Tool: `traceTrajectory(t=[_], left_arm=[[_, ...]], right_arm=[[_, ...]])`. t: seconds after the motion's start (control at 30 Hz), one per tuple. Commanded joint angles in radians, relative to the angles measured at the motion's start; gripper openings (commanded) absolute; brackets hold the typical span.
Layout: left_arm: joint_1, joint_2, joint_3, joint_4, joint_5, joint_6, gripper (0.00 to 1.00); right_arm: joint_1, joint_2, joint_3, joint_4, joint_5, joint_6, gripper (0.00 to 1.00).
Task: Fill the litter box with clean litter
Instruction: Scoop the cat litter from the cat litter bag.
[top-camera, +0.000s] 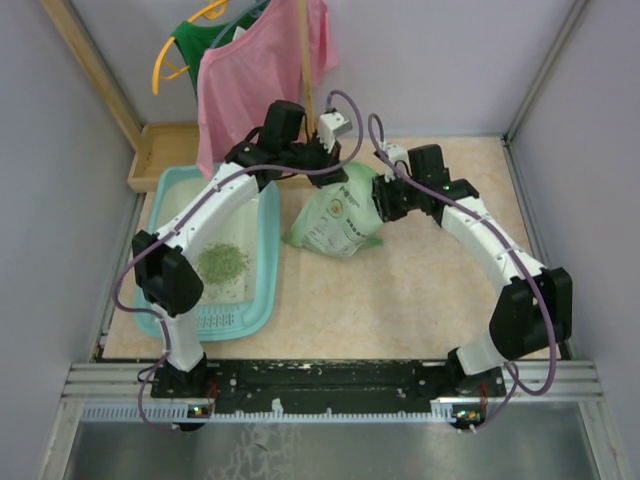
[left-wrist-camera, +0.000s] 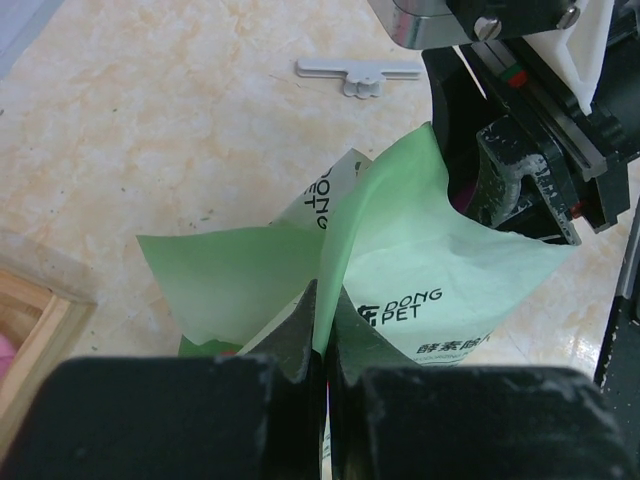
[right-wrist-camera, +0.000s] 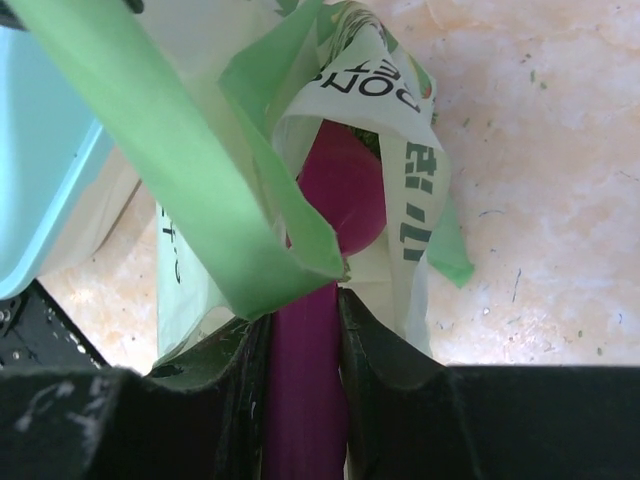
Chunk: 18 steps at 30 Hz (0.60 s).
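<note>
The light-teal litter box (top-camera: 268, 270) lies at the left with a small heap of green clean litter (top-camera: 220, 262) on its whitish base. The pale green printed bag (top-camera: 335, 222) stands slumped to its right. My left gripper (top-camera: 322, 152) is shut on the bag's top edge (left-wrist-camera: 345, 240). My right gripper (top-camera: 385, 195) is shut on the handle of the magenta scoop (right-wrist-camera: 330, 300), whose bowl reaches into the bag's mouth. The box's corner also shows in the right wrist view (right-wrist-camera: 40, 170).
A wooden tray (top-camera: 160, 150) sits behind the litter box. Pink and green clothes (top-camera: 255, 70) hang on hangers at the back. A small white plastic piece (left-wrist-camera: 358, 72) lies on the beige table beyond the bag. Grey walls close in both sides.
</note>
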Motion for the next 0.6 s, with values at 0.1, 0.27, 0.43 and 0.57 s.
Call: traceTrajectory(t=[0.1,0.27,0.43,0.57], left_arm=[[-0.027,-0.035,0.086,0.229,-0.001,0.009,0.00],[-0.031,-0.049,0.084,0.261,-0.024,0.005,0.00],[-0.034,-0.058,0.101,0.287,-0.036,0.003,0.00],[-0.034,-0.046,0.112,0.287,-0.051,0.015,0.00]], right_arm=[[0.026,0.000,-0.034,-0.118,-0.297,-0.026,0.00],[0.027,0.015,-0.033,-0.110,-0.431,-0.011,0.00],[0.025,-0.007,-0.055,-0.057,-0.452,0.031,0.00],[0.023,-0.017,-0.074,-0.039,-0.462,0.050,0.00]])
